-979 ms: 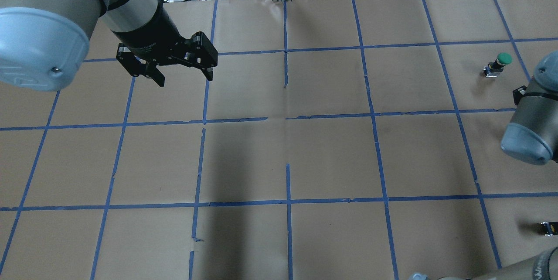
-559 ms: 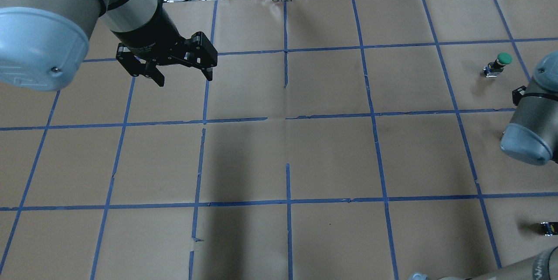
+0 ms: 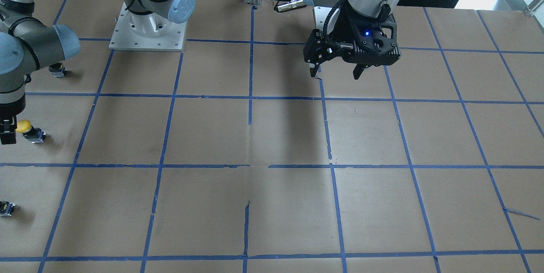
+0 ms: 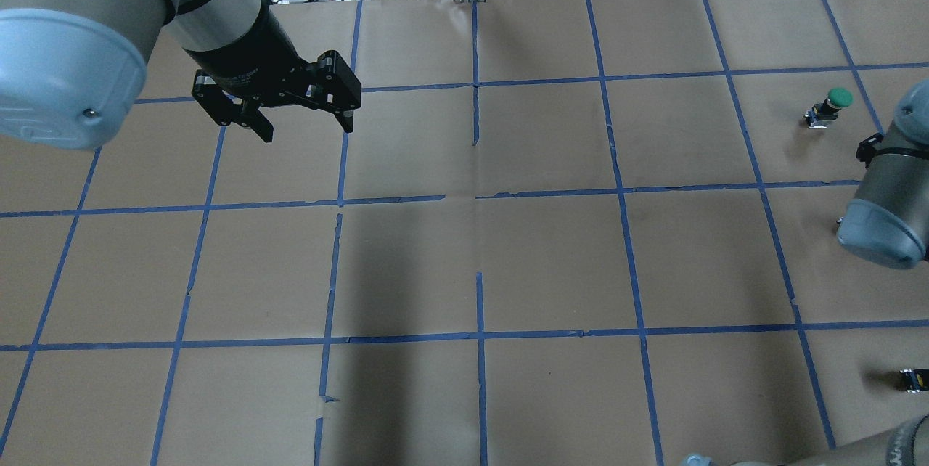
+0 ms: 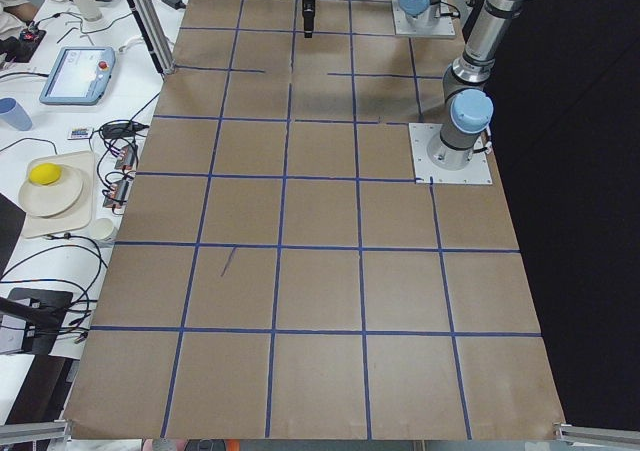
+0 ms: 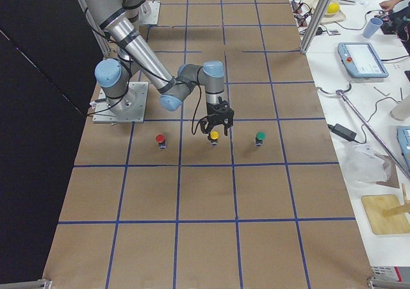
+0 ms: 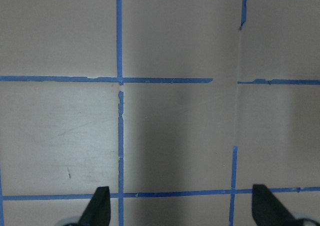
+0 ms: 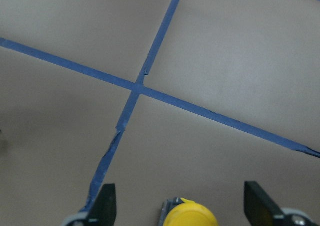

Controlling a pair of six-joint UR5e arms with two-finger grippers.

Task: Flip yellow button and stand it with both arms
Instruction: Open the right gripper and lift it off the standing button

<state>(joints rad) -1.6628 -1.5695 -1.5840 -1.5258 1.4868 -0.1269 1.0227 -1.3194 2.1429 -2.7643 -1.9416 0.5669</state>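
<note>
Holds right gripper (image 8: pixel 177 191) spread just above yellow button (image 8: pixel 190 216), upright on brown-papered table (image 6: pixel 205 193), between red-capped button (image 6: pixel 160 138) and green-capped button (image 6: pixel 260 136). Holds left gripper (image 4: pixel 308 132) spread too, well apart, over blue-taped grid.

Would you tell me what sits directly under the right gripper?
The yellow button stands on the brown paper under the open right gripper, clear of both fingers. The wrist view cuts off most of its body; in the overhead view the right arm hides it.
</note>
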